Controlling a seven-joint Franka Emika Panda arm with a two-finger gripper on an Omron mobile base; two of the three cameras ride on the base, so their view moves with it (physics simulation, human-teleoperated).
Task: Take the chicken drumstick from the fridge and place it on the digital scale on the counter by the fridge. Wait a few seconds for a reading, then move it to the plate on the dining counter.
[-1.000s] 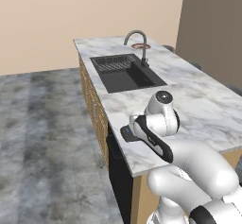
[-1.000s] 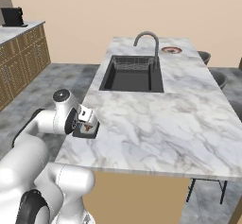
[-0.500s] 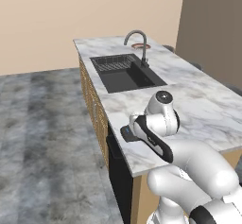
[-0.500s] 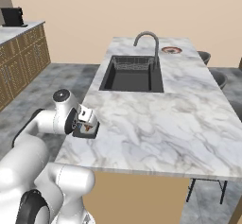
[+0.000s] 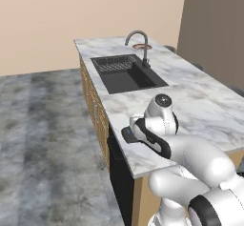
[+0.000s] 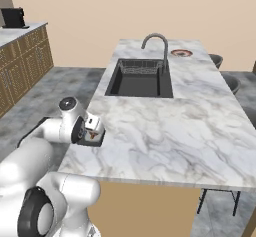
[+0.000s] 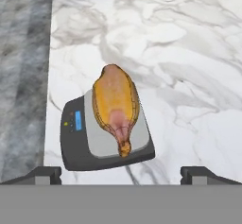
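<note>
In the hand view the chicken drumstick (image 7: 115, 109) lay lengthwise on the pale top of the digital scale (image 7: 105, 135), its broad golden end toward 12 o'clock and its narrow bony tip toward 6 o'clock, just short of the scale's near edge. The broad end reached past the far edge of the scale and over the marble. The scale's dark front panel, with a small blue display and coloured dots, sat at 9 o'clock of the meat. The scale rested flat on the white veined surface (image 7: 189, 76), close to the surface's edge, beyond which grey floor (image 7: 21, 76) showed at 9 o'clock.

The fingers (image 7: 121, 175) stood wide apart, one dark tip at 7 o'clock and the other at 5 o'clock of the view, holding nothing, above and clear of the drumstick.

In the right base view the scale (image 6: 94, 138) lay at the near left corner of the surface (image 6: 200, 131), right beside the wrist of the arm (image 6: 65, 128). A black sink (image 6: 141, 81) with a curved faucet (image 6: 156, 48) sat toward 12 o'clock, and the plate (image 6: 181, 53) with its red rim lay beyond the faucet at the far end, well apart from the scale. Dark stools (image 6: 227, 81) stood along the surface's 3 o'clock side.
</note>
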